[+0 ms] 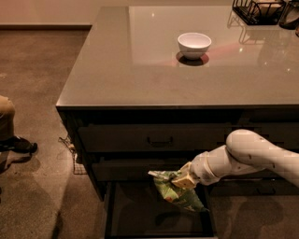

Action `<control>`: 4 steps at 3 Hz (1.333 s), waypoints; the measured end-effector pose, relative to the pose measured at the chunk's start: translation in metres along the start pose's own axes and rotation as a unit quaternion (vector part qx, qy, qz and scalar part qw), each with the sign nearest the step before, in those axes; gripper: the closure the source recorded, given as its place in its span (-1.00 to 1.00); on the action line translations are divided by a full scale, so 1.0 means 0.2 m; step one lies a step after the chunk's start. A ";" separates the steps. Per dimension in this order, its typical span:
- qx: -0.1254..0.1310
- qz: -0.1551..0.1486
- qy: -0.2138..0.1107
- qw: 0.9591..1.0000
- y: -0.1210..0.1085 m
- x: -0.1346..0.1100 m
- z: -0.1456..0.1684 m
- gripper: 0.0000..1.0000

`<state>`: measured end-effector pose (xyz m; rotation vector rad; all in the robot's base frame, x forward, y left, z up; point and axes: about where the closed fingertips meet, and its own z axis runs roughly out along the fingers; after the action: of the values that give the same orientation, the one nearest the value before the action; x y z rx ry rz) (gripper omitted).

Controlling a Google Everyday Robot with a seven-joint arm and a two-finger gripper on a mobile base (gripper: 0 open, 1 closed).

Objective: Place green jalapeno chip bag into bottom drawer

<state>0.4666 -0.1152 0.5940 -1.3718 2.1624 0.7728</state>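
The green jalapeno chip bag [175,191] hangs crumpled from my gripper [180,180], which is shut on its upper end. The white arm reaches in from the right and holds the bag low over the pulled-out bottom drawer [135,217]. The drawer is dark and flat inside, and the bag's lower end is close above its right part. I cannot tell whether the bag touches the drawer floor.
Two shut handled drawers [159,138] sit above the open one. A white bowl [194,45] stands on the grey counter [117,70]. A black wire rack [259,10] is at the back right. A person's leg and shoe [11,135] are at the left on the floor.
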 end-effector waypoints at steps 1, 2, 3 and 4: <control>0.013 0.009 -0.027 1.000 -0.08 0.06 0.15 1.00; 0.017 0.020 -0.055 0.998 -0.19 0.15 0.41 0.93; 0.015 0.027 -0.059 0.998 -0.21 0.19 0.56 0.48; 0.014 0.030 -0.048 0.998 -0.19 0.23 0.68 0.01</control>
<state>0.4952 -0.0664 0.4561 -1.2345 2.1403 0.8111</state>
